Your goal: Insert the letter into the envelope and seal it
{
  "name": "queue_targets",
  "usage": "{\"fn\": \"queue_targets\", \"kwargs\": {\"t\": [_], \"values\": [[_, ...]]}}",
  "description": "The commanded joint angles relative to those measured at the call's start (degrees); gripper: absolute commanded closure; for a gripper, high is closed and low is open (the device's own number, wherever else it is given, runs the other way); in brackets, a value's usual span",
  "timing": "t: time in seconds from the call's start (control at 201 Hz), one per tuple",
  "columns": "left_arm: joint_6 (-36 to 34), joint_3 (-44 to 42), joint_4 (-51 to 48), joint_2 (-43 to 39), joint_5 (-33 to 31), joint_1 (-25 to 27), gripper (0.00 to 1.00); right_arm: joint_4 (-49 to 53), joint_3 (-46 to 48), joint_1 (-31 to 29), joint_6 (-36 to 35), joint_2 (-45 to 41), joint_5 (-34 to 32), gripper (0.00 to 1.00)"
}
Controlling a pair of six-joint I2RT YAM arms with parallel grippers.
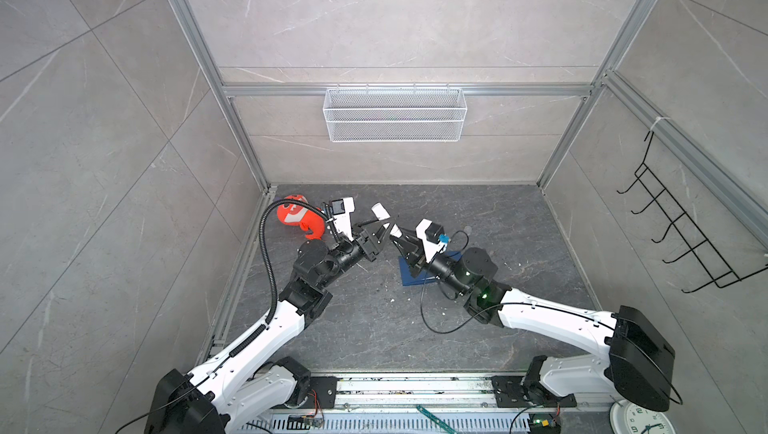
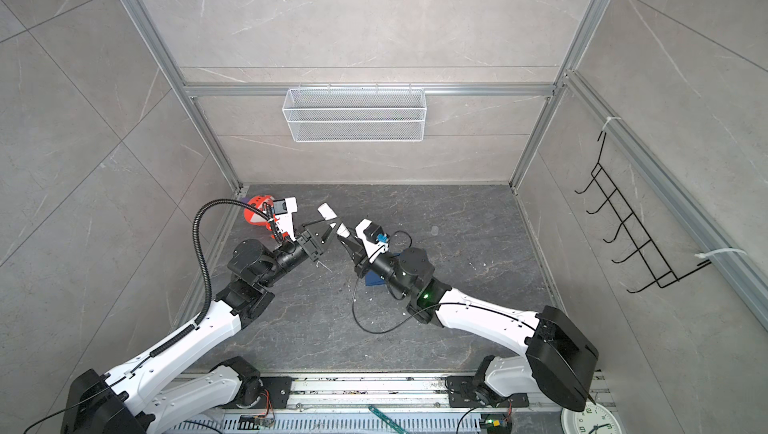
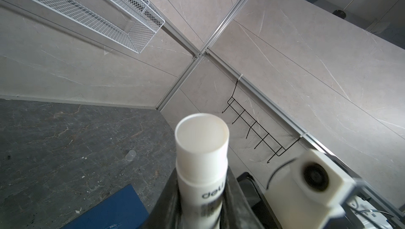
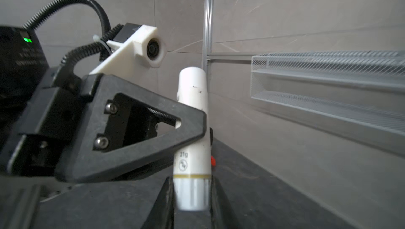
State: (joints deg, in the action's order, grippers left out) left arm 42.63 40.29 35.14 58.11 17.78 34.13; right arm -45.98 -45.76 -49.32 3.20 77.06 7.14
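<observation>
Both arms meet over the middle of the dark stone-pattern table (image 1: 374,328). They hold one white glue stick (image 1: 384,216) between them, off the surface and tilted. In both top views its open end points toward the back wall and its base toward the right arm.

Left gripper (image 1: 387,226): pinching the tube's body from both sides. In the left wrist view the fingers (image 3: 168,197) press against the tube at the "deli" print. The open end sticks out past the tips.

Right gripper (image 1: 397,237): pinching the stick's base. In the right wrist view the fingers (image 4: 215,201) sit tight on the ribbed section below the gold band, with the "21g" print just above. The left gripper's triangular finger crosses the tube above that print.

Envelope (image 1: 409,278): navy, flat on the table, partly covered by the right arm's wrist. It lies near the grippers on the side toward the arm bases, and neither gripper touches it. The left wrist view catches one corner (image 3: 114,208). Can't tell the flap state.

Other items:
- Small translucent cap (image 1: 468,229) on the table, apart from the grippers, toward the right wall.
- Orange-red toy (image 1: 299,220) on the table behind the left wrist, near the back-left corner.
- White wire mesh basket (image 1: 395,114) on the back wall.
- Black wire hook rack (image 1: 685,228) on the right wall.
</observation>
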Motion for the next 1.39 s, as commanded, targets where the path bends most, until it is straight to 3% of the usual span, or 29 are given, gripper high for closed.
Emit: {"fn": "queue_targets", "kwargs": {"t": [0.0,0.1,0.199,0.304,0.393,0.503,0.608,0.697,0.772,0.852,0.971,1.081,1.389], "values": [[-4.0,1.1,1.1,-1.6,3.1,0.3,1.00,-1.7,-4.9,6.5,24.8,0.2,15.8,1.00],[-4.6,1.0,2.2,-1.5,4.6,0.3,1.00,-9.5,-5.3,8.8,36.0,3.3,22.2,1.00],[-4.9,1.0,2.9,-1.3,5.6,0.3,1.00,-18.2,-5.0,10.1,44.7,6.2,24.3,1.00],[-4.8,1.1,3.1,-1.1,5.7,0.3,1.00,-21.6,-5.2,10.7,47.7,7.9,24.9,1.00],[-4.3,1.3,3.1,-1.0,5.6,0.3,1.00,-19.4,-5.8,10.7,45.8,7.9,25.5,1.00],[-2.1,1.2,2.4,-0.8,2.9,0.3,1.00,-11.8,-5.6,10.0,36.5,4.7,23.6,1.00],[1.6,1.2,2.4,-0.6,-0.2,0.3,1.00,0.7,-5.2,7.0,19.9,-0.8,15.4,0.74],[4.1,1.7,2.4,-0.2,-1.4,0.3,1.00,10.9,-4.5,-0.1,-1.1,-5.1,0.7,0.53],[5.0,2.2,2.1,-0.1,-2.0,0.3,1.00,9.1,-2.6,-4.9,-12.9,-6.2,-9.5,0.38],[5.5,2.2,2.2,-0.1,-2.5,0.3,1.00,3.1,0.0,-8.2,-21.4,-5.8,-17.0,0.31],[5.7,1.9,2.1,-0.6,-3.0,0.3,1.00,-7.3,2.8,-12.5,-32.3,-2.9,-26.9,0.30],[5.7,1.5,1.9,-1.0,-3.4,0.3,1.00,-13.9,2.9,-15.1,-38.9,0.3,-32.5,0.36],[5.7,1.3,1.8,-1.2,-3.6,0.3,1.00,-19.1,0.1,-16.1,-41.6,5.4,-41.0,0.54]]}}
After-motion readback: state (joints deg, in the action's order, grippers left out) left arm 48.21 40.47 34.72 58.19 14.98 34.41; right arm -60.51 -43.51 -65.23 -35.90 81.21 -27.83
